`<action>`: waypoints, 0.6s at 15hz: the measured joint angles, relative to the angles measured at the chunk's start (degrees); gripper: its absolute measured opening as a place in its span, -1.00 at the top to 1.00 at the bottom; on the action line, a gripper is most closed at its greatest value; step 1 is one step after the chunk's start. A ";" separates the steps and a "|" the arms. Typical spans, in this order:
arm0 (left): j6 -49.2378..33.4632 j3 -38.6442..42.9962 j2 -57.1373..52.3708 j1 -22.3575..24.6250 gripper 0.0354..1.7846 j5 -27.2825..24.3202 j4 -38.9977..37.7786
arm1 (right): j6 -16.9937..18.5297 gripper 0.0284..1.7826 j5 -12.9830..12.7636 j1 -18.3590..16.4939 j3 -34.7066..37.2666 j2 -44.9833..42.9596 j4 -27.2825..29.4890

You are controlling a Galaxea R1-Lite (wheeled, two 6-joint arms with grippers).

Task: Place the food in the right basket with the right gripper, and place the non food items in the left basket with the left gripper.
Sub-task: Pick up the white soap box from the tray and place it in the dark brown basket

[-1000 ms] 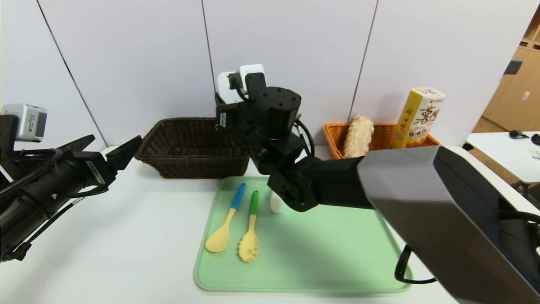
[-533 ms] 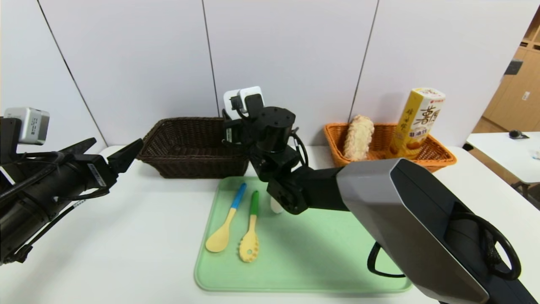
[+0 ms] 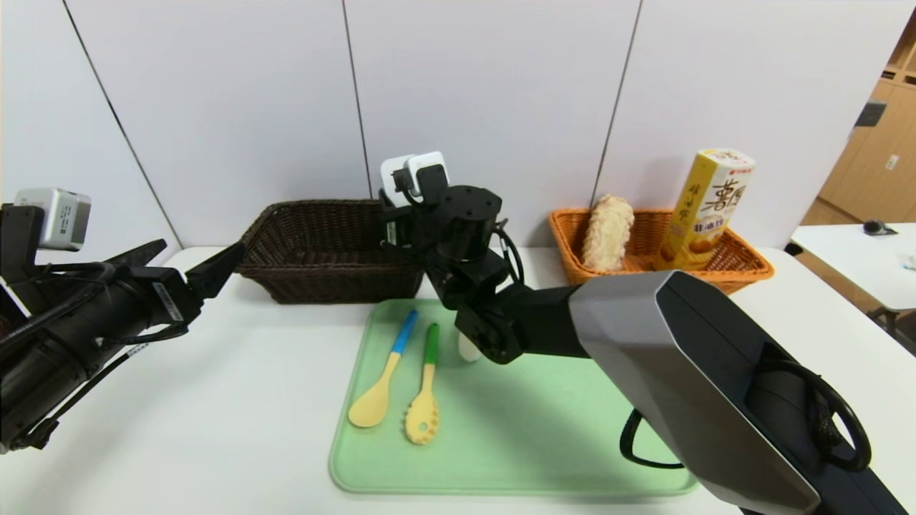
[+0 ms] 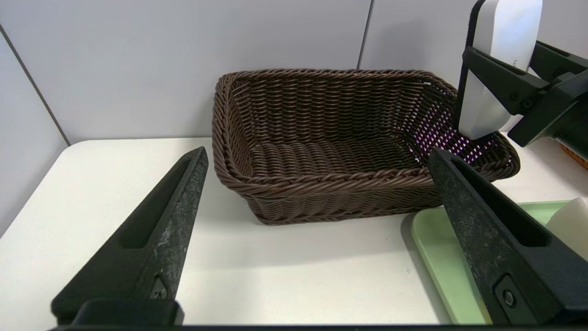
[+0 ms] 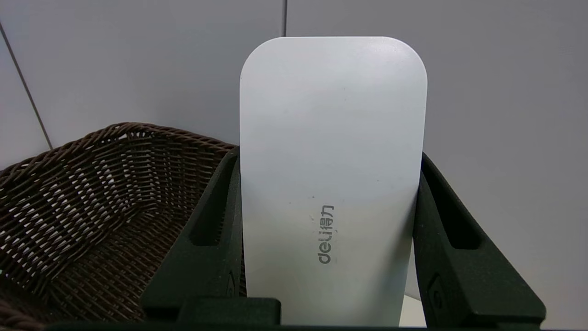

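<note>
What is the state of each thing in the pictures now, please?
right gripper: shut on the white device, raised beside the brown basket
white device: held upright, off the table
left gripper: open, empty, facing the brown basket
brown basket: empty
orange basket: holds bread roll and yellow carton
green tray: holds both spoons and a small white item
blue-handled spoon: lying flat
green-handled spoon: lying flat

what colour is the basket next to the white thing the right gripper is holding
Dark brown woven wicker basket; clearest in the left wrist view.
</note>
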 joint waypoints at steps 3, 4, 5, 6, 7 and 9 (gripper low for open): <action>-0.02 -0.13 0.17 0.00 -0.89 0.00 0.00 | 0.06 -0.10 -0.02 0.05 0.05 -0.05 2.18; 0.00 -0.11 0.22 0.00 -0.89 0.00 0.00 | 0.06 -0.11 0.00 0.09 0.11 -0.05 3.08; 0.00 -0.09 0.22 0.02 -0.89 0.00 0.00 | 0.09 -0.22 -0.09 0.05 0.18 -0.02 4.06; -0.02 -0.09 0.22 0.07 -0.89 0.00 0.00 | 0.17 -0.31 -0.20 -0.02 0.16 -0.02 3.78; 0.01 -0.09 0.24 0.05 -0.89 0.00 0.01 | 0.26 -0.38 -0.30 -0.05 0.00 -0.05 3.12; 0.00 -0.09 0.24 0.02 -0.89 0.01 0.01 | 0.26 -0.51 -0.38 0.22 0.00 -0.02 2.45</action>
